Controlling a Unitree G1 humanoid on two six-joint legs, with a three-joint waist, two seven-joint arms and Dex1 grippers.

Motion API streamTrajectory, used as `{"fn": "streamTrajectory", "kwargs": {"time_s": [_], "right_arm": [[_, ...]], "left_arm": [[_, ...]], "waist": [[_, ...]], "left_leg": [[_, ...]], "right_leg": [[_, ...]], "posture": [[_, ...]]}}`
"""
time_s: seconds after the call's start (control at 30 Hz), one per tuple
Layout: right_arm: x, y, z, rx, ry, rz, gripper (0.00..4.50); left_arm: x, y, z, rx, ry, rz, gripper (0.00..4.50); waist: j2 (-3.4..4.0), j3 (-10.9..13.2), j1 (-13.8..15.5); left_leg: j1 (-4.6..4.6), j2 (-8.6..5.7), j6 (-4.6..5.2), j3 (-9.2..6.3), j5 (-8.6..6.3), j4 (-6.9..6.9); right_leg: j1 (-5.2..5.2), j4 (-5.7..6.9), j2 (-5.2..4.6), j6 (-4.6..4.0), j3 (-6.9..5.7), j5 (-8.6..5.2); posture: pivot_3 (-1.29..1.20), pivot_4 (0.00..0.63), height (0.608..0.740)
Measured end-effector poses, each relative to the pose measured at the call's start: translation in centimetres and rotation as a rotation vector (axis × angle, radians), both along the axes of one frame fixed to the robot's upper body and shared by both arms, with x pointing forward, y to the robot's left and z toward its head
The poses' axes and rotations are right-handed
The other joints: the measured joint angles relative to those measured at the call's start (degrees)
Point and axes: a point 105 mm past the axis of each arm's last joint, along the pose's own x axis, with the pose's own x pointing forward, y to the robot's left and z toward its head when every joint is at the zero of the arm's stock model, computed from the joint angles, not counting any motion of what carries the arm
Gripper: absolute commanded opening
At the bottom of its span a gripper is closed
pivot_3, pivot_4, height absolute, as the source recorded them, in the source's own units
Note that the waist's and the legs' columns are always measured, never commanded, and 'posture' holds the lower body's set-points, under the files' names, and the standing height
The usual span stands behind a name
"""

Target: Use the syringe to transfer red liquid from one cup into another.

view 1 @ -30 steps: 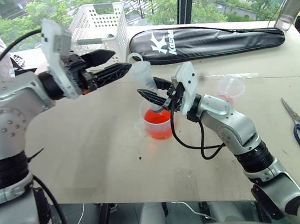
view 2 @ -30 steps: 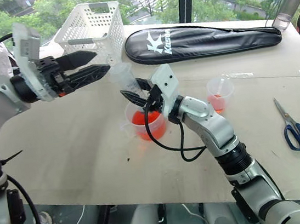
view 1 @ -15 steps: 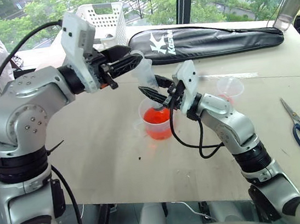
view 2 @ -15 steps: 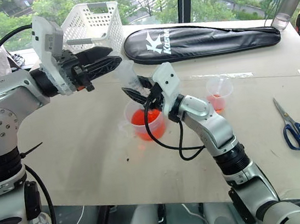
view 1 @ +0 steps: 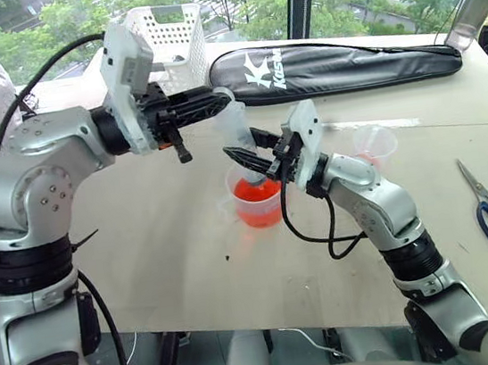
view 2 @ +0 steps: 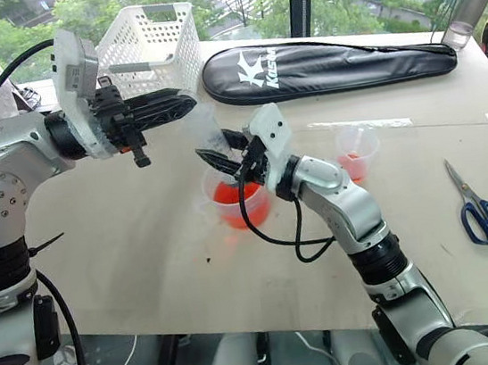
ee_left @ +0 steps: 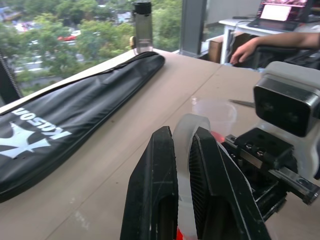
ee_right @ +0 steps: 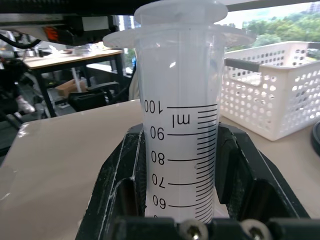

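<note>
The syringe (ee_right: pixel 181 145) is clamped upright by its barrel between the closed jaws of the right gripper (view 1: pixel 248 157), its tip over the red liquid (view 1: pixel 257 190) in the handled cup (view 1: pixel 256 201). Its plunger top is pinched between the left gripper (view 1: pixel 220 101) jaws.

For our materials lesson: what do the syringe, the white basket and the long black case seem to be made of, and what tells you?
Syringe: clear, slightly frosted plastic; printed black scale marks show against its see-through barrel.
White basket: glossy moulded plastic, probably; stiff walls pierced with even rows of holes.
Long black case: likely a smooth, faintly shiny synthetic fabric; it carries a white printed logo.
</note>
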Motion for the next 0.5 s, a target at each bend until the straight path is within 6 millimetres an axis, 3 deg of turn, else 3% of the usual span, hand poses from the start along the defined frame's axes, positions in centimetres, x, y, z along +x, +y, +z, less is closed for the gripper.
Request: {"fn": "streamTrajectory", "kwargs": {"time_s": [0.2, 0.5], "right_arm": [[-0.38, -0.25, 0.36, 0.003, 0.004, 0.030, 1.36], [-0.13, -0.56, -0.06, -0.001, 0.016, -0.015, 1.36]], "left_arm": [[-0.21, 0.02, 0.40, -0.001, 0.002, -0.103, 0.00], [0.28, -0.51, 0.05, 0.009, 0.008, -0.119, 0.00]], "waist": [[0.00, 0.0, 0.0], [0.00, 0.0, 0.0]], "left_leg": [[0.01, 0.00, 0.00, -0.02, 0.00, 0.00], [-0.01, 0.00, 0.00, -0.01, 0.00, 0.01]], "right_leg": [[0.00, 0.02, 0.01, 0.00, -0.02, 0.00], [-0.02, 0.07, 0.01, 0.00, 0.00, 0.00]], "posture": [[0.00, 0.150, 0.724], [0.00, 0.150, 0.724]]}}
